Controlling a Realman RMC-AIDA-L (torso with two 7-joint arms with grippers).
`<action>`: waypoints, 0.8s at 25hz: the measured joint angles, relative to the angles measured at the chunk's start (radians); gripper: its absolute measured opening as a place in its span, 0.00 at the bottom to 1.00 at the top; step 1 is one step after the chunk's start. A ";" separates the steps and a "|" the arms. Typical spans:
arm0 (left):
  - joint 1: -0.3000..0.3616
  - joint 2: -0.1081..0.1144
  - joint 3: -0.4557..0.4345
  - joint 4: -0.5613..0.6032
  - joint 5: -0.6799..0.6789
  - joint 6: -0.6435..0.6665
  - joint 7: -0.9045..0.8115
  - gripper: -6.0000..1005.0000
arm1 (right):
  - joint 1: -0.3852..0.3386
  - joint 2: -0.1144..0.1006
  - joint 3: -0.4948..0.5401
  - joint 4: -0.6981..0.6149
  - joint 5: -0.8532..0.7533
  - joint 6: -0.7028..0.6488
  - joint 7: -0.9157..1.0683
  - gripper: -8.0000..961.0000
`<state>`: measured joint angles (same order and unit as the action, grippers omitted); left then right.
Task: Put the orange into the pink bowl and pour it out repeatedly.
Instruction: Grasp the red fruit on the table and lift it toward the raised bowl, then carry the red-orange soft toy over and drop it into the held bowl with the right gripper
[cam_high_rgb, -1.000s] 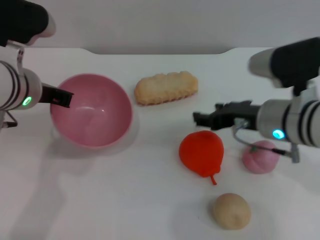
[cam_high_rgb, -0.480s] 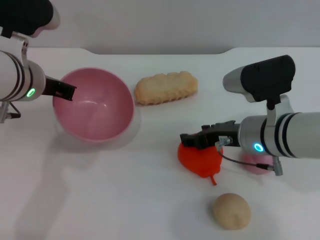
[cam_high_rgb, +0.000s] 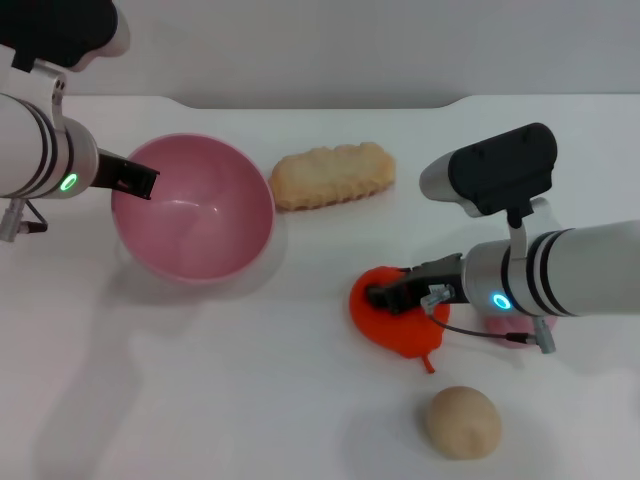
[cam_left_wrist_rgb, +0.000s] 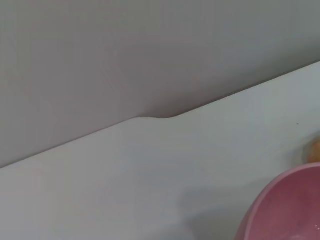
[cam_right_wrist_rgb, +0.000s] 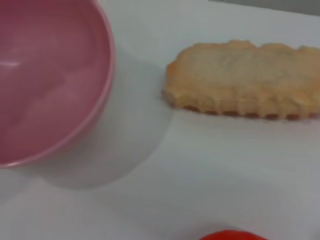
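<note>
On the table, over the orange: right gripper now lowered onto its top, a second ago well above its back edge; how far parted, cannot tell, nothing lifted yet. At the bowl, left gripper on the near rim, grip unclear, bowl nudged slightly rightward. Likely about to grasp; orange well apart from bowl, biscuit behind.

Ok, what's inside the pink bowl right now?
Nothing: the pink bowl shows only its bare inner wall. The orange lies on the table under the right gripper. The left gripper is at the bowl's rim.
</note>
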<state>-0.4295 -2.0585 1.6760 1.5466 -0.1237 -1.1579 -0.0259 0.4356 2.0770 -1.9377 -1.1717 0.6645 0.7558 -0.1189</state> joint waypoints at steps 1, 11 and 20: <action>0.000 0.000 0.000 0.000 0.000 0.000 0.000 0.05 | -0.001 0.000 0.001 -0.004 -0.002 0.000 0.000 0.60; -0.003 0.000 0.004 -0.005 -0.009 0.009 0.001 0.05 | -0.116 -0.005 0.061 -0.320 -0.116 0.073 -0.004 0.19; -0.012 -0.003 0.067 -0.038 -0.070 0.052 0.015 0.05 | -0.171 0.000 0.090 -0.597 -0.172 0.123 -0.011 0.12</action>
<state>-0.4418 -2.0611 1.7427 1.5091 -0.1933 -1.1055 -0.0112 0.2651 2.0766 -1.8481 -1.7690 0.4920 0.8791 -0.1300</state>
